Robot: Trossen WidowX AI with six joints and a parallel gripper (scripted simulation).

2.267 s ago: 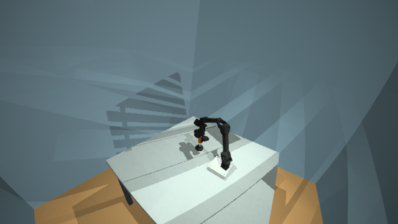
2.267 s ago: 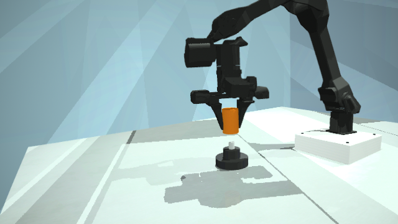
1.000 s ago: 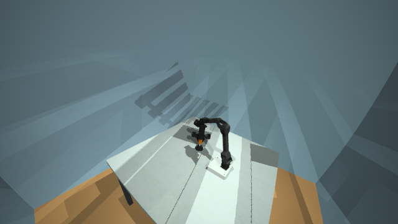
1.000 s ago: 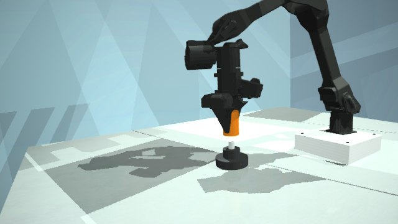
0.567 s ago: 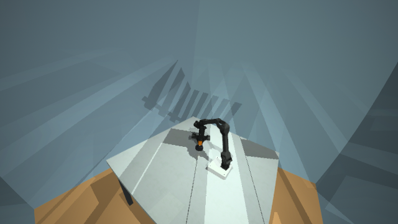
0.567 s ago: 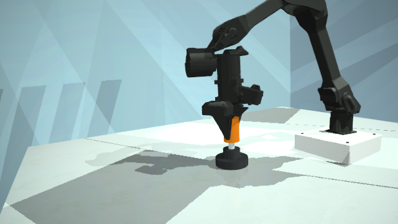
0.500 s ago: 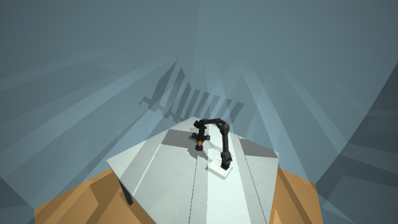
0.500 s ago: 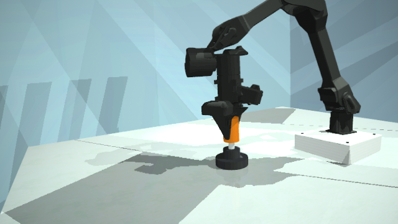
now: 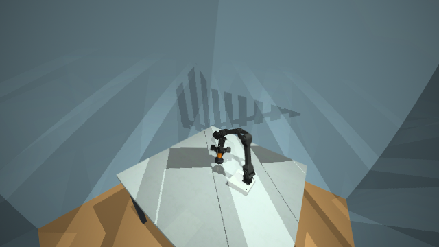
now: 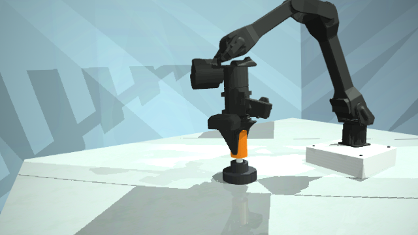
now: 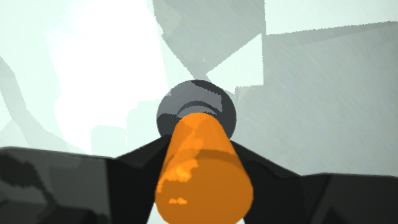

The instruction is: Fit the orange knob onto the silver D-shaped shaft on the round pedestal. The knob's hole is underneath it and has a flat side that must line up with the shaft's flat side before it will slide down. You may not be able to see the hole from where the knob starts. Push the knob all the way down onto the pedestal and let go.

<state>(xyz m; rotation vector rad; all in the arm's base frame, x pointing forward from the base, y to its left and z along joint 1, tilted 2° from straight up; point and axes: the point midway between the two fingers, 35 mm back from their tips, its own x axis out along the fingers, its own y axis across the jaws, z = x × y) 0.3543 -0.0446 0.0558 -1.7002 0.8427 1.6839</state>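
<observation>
The orange knob (image 9: 219,156) (image 10: 242,145) (image 11: 202,185) is upright. My gripper (image 10: 239,148) points down and is shut on it, with a dark finger on each side in the wrist view. The black round pedestal (image 9: 219,161) (image 10: 240,175) (image 11: 165,117) stands on the table directly under the knob. In the exterior view a short length of the silver shaft (image 10: 240,160) shows between the knob's lower edge and the pedestal's raised collar. The rest of the shaft, its flat side and the knob's hole are hidden.
The arm's white base block (image 9: 241,184) (image 10: 336,160) stands on the pale table (image 9: 192,206) (image 10: 81,173), to the right of the pedestal in the top and exterior views. The arm arches over from it. Dark shadows lie across the table and wall.
</observation>
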